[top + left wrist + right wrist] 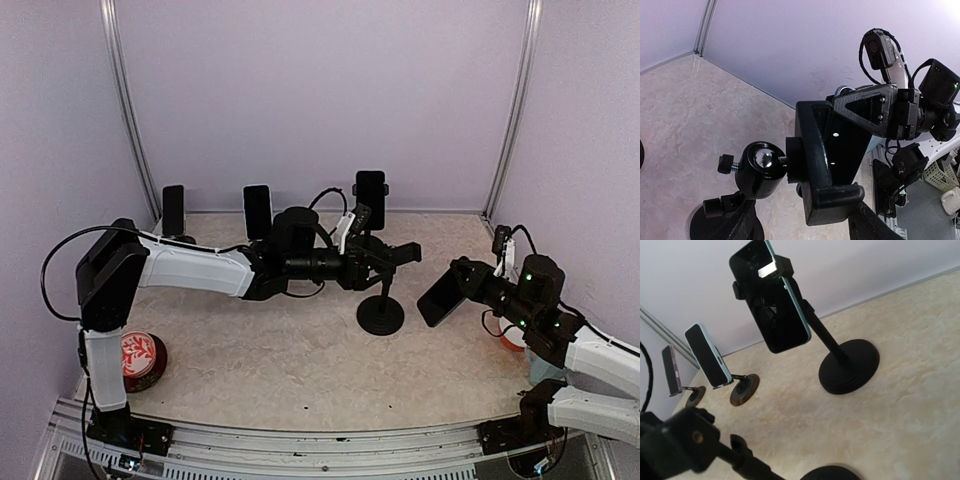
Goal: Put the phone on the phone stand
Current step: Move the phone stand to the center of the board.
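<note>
Left gripper (398, 268) jaws partly spread either side of the phone stand (380, 316) top, right gripper (463, 282) clamped on phone (438, 298), tilted midair just right of stand.

Black phone stand (380, 316), mottled beige table (300, 370)

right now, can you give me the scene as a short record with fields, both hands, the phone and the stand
left hand: open, jaws either side of the head of the black round-based phone stand
stand cradle: empty
right hand: shut on the black rectangular phone, tilted, right of the stand and apart from it
back row: three other phones, each on its own stand
near left: red round tin
</note>
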Action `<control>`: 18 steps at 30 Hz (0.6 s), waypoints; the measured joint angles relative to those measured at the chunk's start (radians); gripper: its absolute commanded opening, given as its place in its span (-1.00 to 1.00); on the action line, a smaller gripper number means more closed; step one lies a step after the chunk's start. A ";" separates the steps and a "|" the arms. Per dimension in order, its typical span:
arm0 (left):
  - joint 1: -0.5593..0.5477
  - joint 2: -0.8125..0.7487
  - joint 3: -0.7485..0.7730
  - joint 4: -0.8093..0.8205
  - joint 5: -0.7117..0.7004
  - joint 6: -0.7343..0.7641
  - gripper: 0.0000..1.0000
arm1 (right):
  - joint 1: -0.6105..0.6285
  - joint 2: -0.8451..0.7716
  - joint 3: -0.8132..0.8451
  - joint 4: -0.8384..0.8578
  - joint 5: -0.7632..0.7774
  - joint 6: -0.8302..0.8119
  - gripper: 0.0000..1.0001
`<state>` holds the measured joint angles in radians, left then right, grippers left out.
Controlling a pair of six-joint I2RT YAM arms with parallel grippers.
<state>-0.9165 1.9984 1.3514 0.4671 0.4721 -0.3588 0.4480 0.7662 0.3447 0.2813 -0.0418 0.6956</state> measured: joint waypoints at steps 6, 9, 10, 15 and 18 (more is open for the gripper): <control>0.005 0.012 0.023 0.004 0.023 -0.004 0.01 | 0.000 0.000 -0.003 0.000 0.001 0.000 -1.00; 0.006 0.014 0.031 0.006 0.031 -0.003 0.08 | 0.000 0.000 -0.008 0.000 0.001 0.000 -1.00; 0.006 0.015 0.031 0.009 0.033 -0.005 0.08 | 0.000 0.000 -0.010 0.000 0.001 0.000 -1.00; 0.008 0.019 0.031 0.016 0.040 -0.006 0.05 | 0.000 0.000 -0.011 0.000 0.001 0.000 -1.00; 0.008 0.020 0.031 0.019 0.045 -0.007 0.04 | 0.000 0.000 -0.011 0.000 0.001 0.000 -1.00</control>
<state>-0.9085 2.0182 1.3827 0.4866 0.5171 -0.3656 0.4480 0.7662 0.3332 0.2813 -0.0410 0.6952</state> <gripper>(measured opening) 0.522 0.091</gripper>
